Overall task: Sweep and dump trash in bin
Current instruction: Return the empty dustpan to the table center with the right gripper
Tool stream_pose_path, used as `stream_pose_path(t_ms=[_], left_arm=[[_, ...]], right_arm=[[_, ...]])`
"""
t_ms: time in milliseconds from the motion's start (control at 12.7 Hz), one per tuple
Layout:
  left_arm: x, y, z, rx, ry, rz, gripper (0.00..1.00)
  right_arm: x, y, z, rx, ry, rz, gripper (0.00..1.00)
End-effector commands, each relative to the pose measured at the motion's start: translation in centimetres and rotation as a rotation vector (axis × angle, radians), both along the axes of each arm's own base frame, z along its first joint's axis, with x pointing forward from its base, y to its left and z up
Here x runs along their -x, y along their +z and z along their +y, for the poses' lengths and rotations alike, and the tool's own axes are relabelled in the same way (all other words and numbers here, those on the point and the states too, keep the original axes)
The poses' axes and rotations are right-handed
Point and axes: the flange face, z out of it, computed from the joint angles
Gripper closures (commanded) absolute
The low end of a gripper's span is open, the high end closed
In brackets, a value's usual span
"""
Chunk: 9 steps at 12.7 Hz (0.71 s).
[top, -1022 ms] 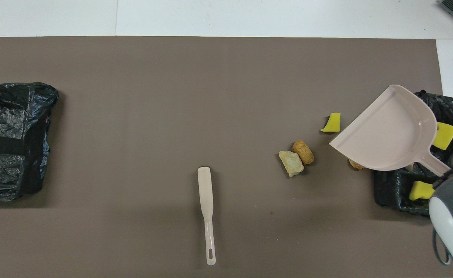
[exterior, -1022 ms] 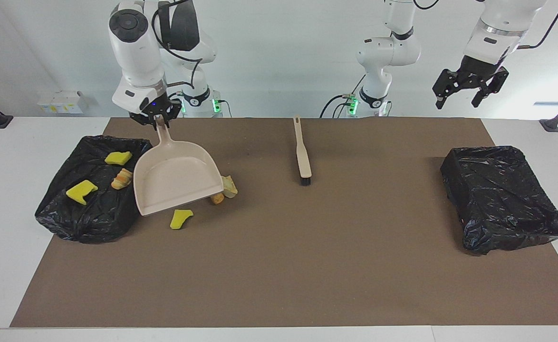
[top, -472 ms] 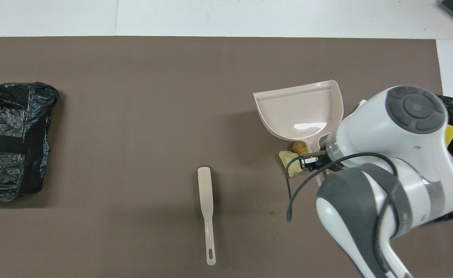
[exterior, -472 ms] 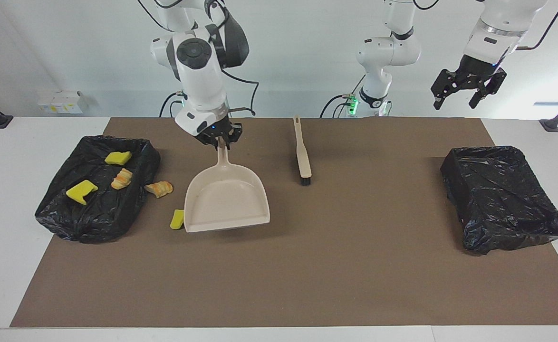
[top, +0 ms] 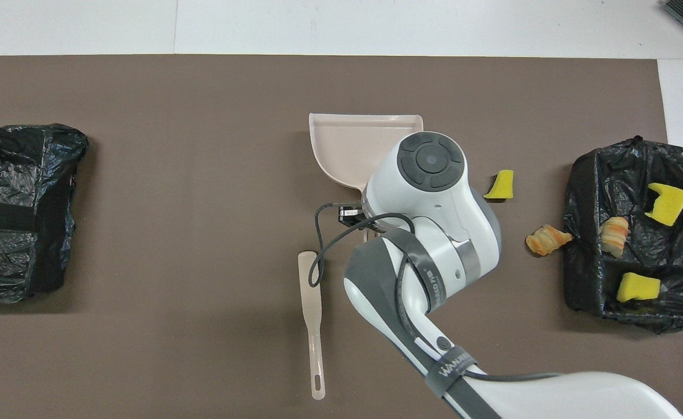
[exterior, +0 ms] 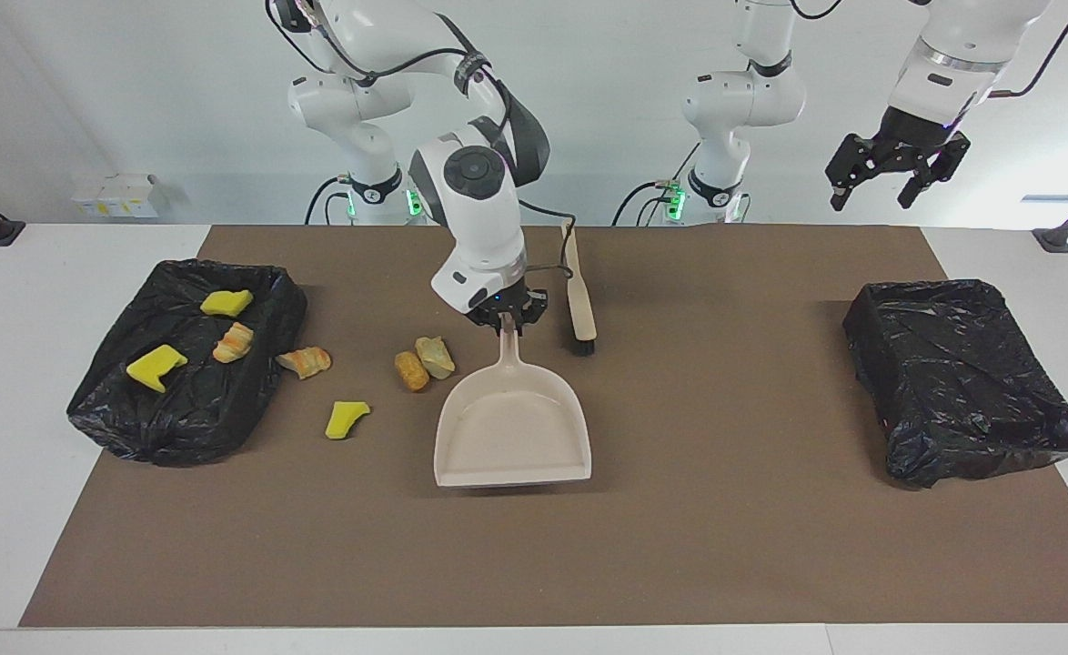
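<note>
Facing view shows the right gripper point(exterior: 504, 320) clamped on the handle of the beige dustpan point(exterior: 513, 428), which is held in the air over the middle of the brown mat point(exterior: 680, 546) with its open lip pointing away from the robots. Just beside the handle, nearer the robots, lies the brush point(exterior: 579, 293). Four pieces of trash lie loose on the mat toward the right arm's end: a tan lump point(exterior: 411, 370) touching a pale lump point(exterior: 435, 357) close to the dustpan's handle side, a yellow wedge point(exterior: 346, 418), and an orange bread piece point(exterior: 305, 361) right at the edge of the black-lined bin point(exterior: 179, 428). Inside that bin rest two yellow chunks point(exterior: 156, 366) point(exterior: 226, 302) and a bread lump point(exterior: 233, 342). A second lined bin point(exterior: 962, 382) stands at the left arm's end, well apart from everything else, with bare mat between it and the dustpan. Raised near it and waiting, the left gripper point(exterior: 893, 177) has its fingers spread apart.
</note>
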Motion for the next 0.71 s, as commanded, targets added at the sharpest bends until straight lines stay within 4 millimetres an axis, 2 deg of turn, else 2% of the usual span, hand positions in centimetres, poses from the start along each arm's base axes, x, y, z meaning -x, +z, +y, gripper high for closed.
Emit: stream_pose_path(t_ms=[0,79,236,314,393,629], left_arm=[[0.0,0.2,0.3,0.011,0.011,0.007,0.0],[0.0,0.2,0.2,0.011,0.009,0.007,0.0],[0.0,0.2,0.2,0.011,0.009,0.007,0.0],[0.0,0.3,0.2,0.011,0.009,0.006,0.0],[0.0,0.2,0.3,0.011,0.011,0.007,0.0],[0.0,0.2,0.2,0.011,0.009,0.007,0.0]], right_arm=[[-3.0,-3.1,3.2,-0.038,-0.032,-0.014,1.0],[-3.4,-4.6,3.9,-0.042,-0.029,-0.016,1.0],[-3.4,-5.1,4.2,-0.045,-0.027,-0.019,1.0],[-3.5,-5.1,4.0,-0.045,-0.02,-0.022,0.33],[-3.3,-4.8,4.1,-0.034,-0.004,-0.034,0.0],[-3.0,-3.4,3.7,-0.023,0.002,-0.038,0.0]])
